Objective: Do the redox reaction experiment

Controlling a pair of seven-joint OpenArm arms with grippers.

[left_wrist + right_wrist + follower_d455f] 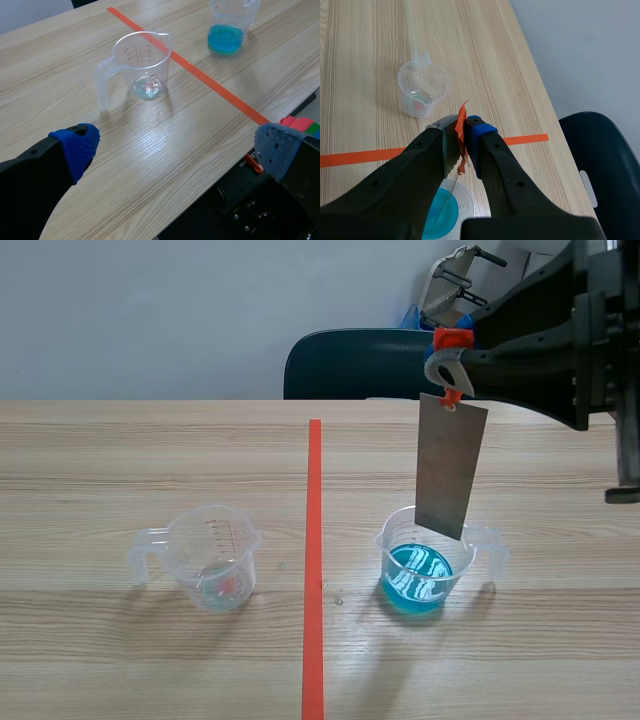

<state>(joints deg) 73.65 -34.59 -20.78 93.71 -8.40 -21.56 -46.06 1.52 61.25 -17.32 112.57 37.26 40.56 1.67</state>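
Right of centre, right fingers (450,352) clamp a metal sheet (452,465) hanging upright over the blue-liquid measuring cup (418,582); left fingers (177,147) gape, empty.

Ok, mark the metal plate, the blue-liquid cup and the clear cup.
metal plate (451,468): scene view, middle of face.
blue-liquid cup (418,602): scene view, lower front wall.
clear cup (212,565): scene view, front wall.

Grey metal plate (450,468) (upright) over blue-liquid cup (385,538)

Your left gripper (175,148) sits low over the wooden counter (165,125), fingers (76,148) wide; your right gripper (450,355), high above it, pinches a grey metal sheet (452,468).
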